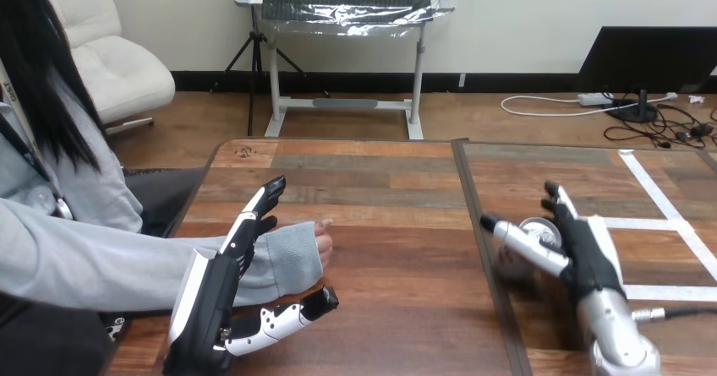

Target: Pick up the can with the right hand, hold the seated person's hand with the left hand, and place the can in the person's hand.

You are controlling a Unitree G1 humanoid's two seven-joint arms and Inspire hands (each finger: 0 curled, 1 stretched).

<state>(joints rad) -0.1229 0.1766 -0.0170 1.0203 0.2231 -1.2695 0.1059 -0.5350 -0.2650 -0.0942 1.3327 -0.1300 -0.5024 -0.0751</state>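
A wooden table (380, 190) of mixed brown planks fills the lower part of the head view. A dark seam (464, 173) runs from its far edge toward the near edge and divides it into two tops. White tape lines (651, 192) lie on the top to the right of the seam.

Left of the seam, well apart from it, the left hand (207, 296) rises from the near edge. Its fingers are straight and reach away from the robot, and its thumb is spread out toward the seam, so the hand is wide open and grips nothing. A grey sleeve (287, 258) comes in from the table's left side and lies in the gap between those fingers and the thumb. The fingers cross in front of the sleeve, but whether they touch it cannot be told. The person's hand (324, 239) peeps from the cuff on the side nearer the seam, loosely closed and empty.

Just right of the seam, the right hand (592, 258) is wide open round the can (541, 228). Its thumb crosses the side facing the seam and its fingers reach straight past the far side. The silver can is tilted, its round top turned toward the camera. Whether it rests on the table or is lifted cannot be told.
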